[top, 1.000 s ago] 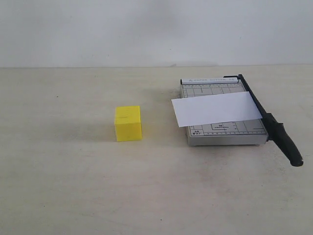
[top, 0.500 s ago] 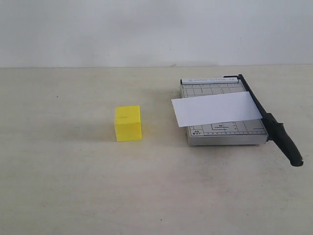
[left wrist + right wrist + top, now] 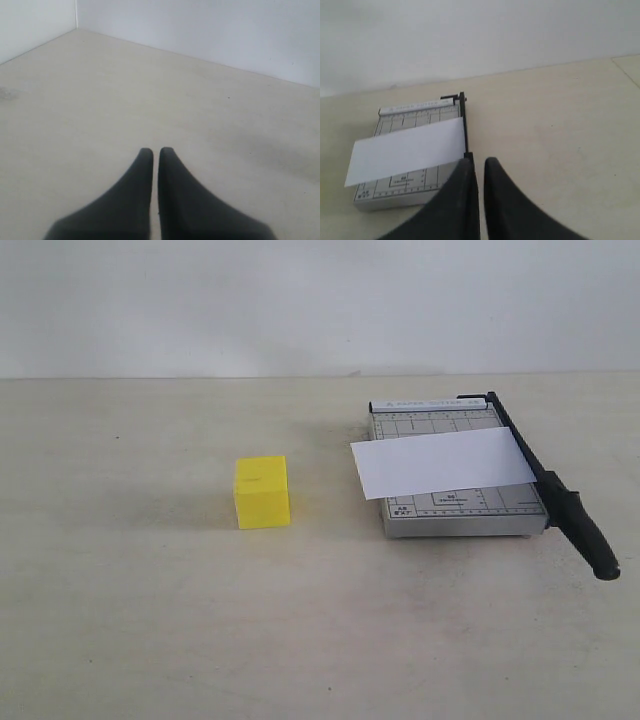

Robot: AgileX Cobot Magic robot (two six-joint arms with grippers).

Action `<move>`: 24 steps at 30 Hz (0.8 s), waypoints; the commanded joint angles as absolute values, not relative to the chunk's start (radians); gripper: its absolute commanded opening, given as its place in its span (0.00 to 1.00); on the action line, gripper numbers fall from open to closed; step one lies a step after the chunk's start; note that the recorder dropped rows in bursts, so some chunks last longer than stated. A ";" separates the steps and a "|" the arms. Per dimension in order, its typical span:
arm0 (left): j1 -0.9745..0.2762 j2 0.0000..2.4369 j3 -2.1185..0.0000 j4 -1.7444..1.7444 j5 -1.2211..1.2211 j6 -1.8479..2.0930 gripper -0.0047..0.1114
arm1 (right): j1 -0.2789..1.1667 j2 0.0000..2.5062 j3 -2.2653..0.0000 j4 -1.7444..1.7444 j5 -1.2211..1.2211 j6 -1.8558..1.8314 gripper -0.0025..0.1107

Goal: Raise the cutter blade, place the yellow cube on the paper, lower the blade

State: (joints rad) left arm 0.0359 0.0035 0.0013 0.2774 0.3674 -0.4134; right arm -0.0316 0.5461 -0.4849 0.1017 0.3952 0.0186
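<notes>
The yellow cube [image 3: 262,492] sits on the table left of the grey trimmer [image 3: 432,421]. Across the trimmer lies the white paper [image 3: 440,462], its left end hanging over the board's edge. The cutter blade [image 3: 585,531] lies lowered along the trimmer's right side, handle pointing toward the front. Neither gripper shows in the exterior view. My left gripper [image 3: 155,150] is shut over bare table, holding nothing. Just opening and empty too, my right gripper [image 3: 479,161] hovers near the trimmer [image 3: 415,117], with the paper [image 3: 407,150] and blade [image 3: 464,125] ahead; its fingers hide the handle.
A beige table [image 3: 150,620] carries everything, with a white wall [image 3: 300,300] along its far edge. In the left wrist view a wall corner [image 3: 76,15] meets the table.
</notes>
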 commanded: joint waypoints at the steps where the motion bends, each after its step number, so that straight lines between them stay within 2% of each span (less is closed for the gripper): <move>1: 0.038 0.000 0.000 0.278 0.366 -0.418 0.08 | 0.011 0.695 -0.634 0.099 0.559 -0.054 0.40; 3: 0.038 0.000 0.000 0.278 0.366 -0.418 0.08 | 0.020 0.787 -0.694 0.097 0.634 -0.062 0.58; 4: 0.038 0.000 0.000 0.278 0.366 -0.418 0.08 | 0.020 0.829 -0.721 0.095 0.668 -0.063 0.61; 8: 0.038 0.000 0.000 0.278 0.366 -0.418 0.08 | 0.020 1.034 -0.803 0.103 0.777 -0.115 0.57; 12: 0.038 0.000 0.000 0.278 0.366 -0.418 0.08 | 0.020 1.229 -0.865 0.106 0.801 -0.147 0.57; 24: 0.038 0.000 0.000 0.278 0.366 -0.418 0.08 | 0.020 1.544 -0.989 0.171 0.826 -0.261 0.57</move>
